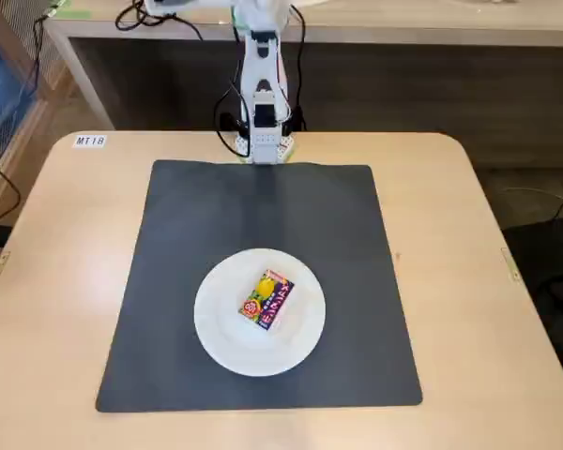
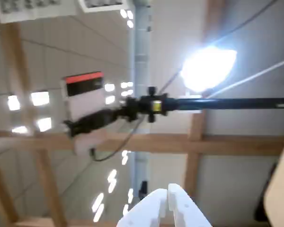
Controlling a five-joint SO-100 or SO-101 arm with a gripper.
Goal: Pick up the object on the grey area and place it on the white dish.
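The object, a small yellow box with red and orange print point(image 1: 266, 299), lies flat on the white dish point(image 1: 221, 333), slightly right of the dish's middle. The dish sits on the lower centre of the grey area point(image 1: 178, 244), a large dark mat. The white arm point(image 1: 263, 94) is folded upright at the table's far edge, well away from the dish. In the wrist view the camera looks up at the ceiling, and the gripper point(image 2: 169, 195) shows at the bottom edge with its white fingertips together and nothing between them.
A pale wooden table point(image 1: 66, 281) surrounds the mat, with a small label point(image 1: 90, 141) at its far left corner. Cables point(image 1: 155, 19) run behind the arm's base. The wrist view shows ceiling beams, lights and a black camera boom point(image 2: 203, 104).
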